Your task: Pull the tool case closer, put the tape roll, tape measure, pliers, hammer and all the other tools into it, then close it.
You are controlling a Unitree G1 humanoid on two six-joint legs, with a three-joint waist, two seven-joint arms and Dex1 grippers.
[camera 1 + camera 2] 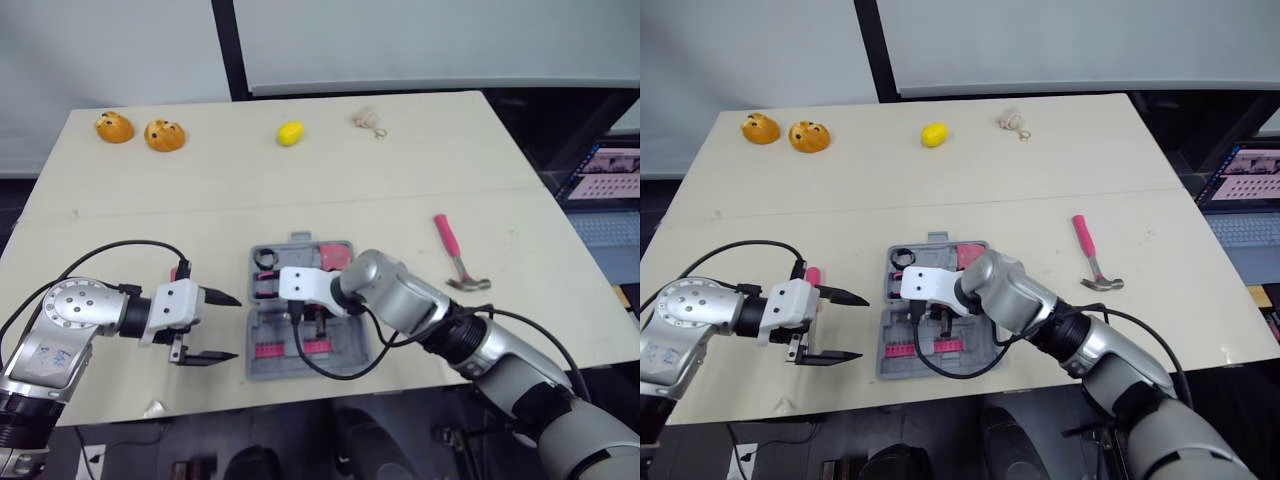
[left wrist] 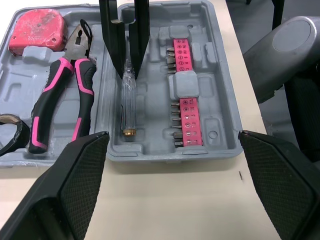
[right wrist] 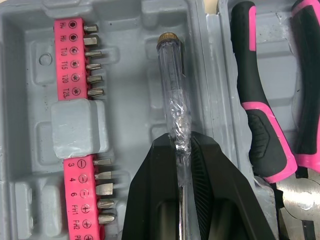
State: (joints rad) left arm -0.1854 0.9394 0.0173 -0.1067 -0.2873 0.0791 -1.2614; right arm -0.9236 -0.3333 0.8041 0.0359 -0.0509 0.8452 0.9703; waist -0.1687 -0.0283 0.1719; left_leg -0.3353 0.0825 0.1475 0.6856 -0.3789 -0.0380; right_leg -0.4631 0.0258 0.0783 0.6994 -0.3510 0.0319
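The right hand [image 3: 177, 145] gripped a screwdriver [image 3: 171, 85] in the case [image 1: 262, 362]. The left hand [image 1: 236, 327] hung released beside it, near the front edge of the worktop [image 1: 400, 170].

Case [image 1: 266, 364] crowded, hammer [image 1: 452, 250] in the open
Right arm [image 1: 400, 300] lies across the case; left gripper [image 1: 238, 327] hangs at its left wall; bare table [image 1: 400, 170] rings the hammer.

We see the open tool case [image 2: 220, 135] on the table [image 2: 165, 200], with tape measure [image 2: 35, 32], pliers [image 2: 65, 95] and pink bit strips [image 2: 190, 122] inside. The right pincer [image 2: 128, 62] clasps a clear screwdriver [image 2: 126, 105]; the left pincer [image 2: 172, 142] spreads wide.
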